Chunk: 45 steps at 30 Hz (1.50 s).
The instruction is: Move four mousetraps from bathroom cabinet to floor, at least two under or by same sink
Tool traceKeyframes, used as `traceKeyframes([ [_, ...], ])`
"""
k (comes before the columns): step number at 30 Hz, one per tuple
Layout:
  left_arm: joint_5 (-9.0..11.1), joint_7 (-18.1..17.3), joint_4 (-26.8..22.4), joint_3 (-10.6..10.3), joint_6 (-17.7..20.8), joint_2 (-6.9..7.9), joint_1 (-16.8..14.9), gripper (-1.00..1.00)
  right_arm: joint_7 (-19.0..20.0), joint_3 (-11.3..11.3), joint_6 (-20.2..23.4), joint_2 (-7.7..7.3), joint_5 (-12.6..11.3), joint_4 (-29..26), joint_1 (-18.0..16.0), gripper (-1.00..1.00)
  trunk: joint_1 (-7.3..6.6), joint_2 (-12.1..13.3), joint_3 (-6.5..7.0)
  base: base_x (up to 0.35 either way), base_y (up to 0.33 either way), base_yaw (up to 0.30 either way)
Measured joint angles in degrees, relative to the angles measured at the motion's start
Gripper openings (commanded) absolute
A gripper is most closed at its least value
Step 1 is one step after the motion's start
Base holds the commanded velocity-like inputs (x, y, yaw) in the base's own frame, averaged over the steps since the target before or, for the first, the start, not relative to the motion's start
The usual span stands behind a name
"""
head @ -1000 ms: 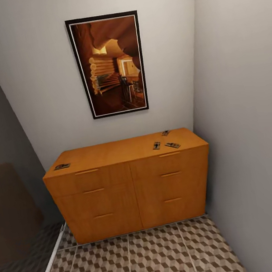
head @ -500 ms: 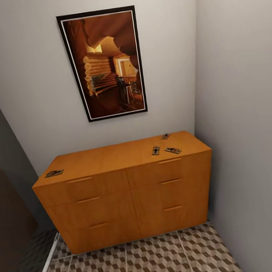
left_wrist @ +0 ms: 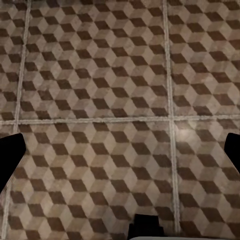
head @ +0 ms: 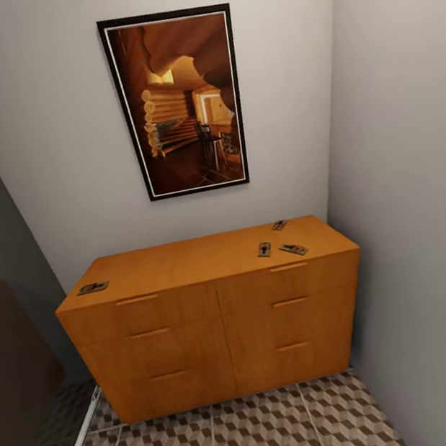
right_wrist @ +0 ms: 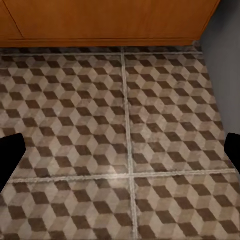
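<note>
From the head, the cabinet (head: 217,312) stands against the wall under a picture (head: 179,101) with four mousetraps (head: 92,288) (head: 264,249) (head: 293,248) (head: 279,225) on top, while each wrist view shows a wide-spread gripper (left_wrist: 120,150) (right_wrist: 120,150) holding nothing above the bathroom floor (left_wrist: 100,75).
</note>
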Motion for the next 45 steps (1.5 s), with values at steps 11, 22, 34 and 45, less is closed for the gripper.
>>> traceKeyframes([
  [11, 0.0, 0.0, 0.0, -0.1, 0.0, 0.00, 0.0, 1.00, 0.0, 0.0, 0.0, 0.07, 0.0, 0.3, 0.0, 1.00, 0.00, 0.0, 0.00, 0.010, 0.145, 0.000],
  [22, 0.0, 0.0, 0.0, -0.1, 0.0, 0.00, 0.0, 1.00, 0.0, 0.1, 0.0, 0.08, 0.3, 0.3, 0.0, 1.00, 0.01, 0.0, 0.00, 0.001, 0.010, 0.000],
  [34, 0.0, 0.0, 0.1, -0.1, 0.0, 0.00, 0.0, 1.00, 0.0, 0.1, 0.0, 0.09, 1.0, 0.4, 0.0, 1.00, 0.01, 0.0, 0.00, 0.000, 0.000, 0.000],
  [45, 0.0, 0.0, 0.1, -0.1, 0.0, 0.00, 0.0, 1.00, 0.0, 0.0, 0.0, 0.17, 1.0, 0.4, 0.0, 1.00, 0.01, 0.0, 0.00, 0.000, 0.000, 0.000],
])
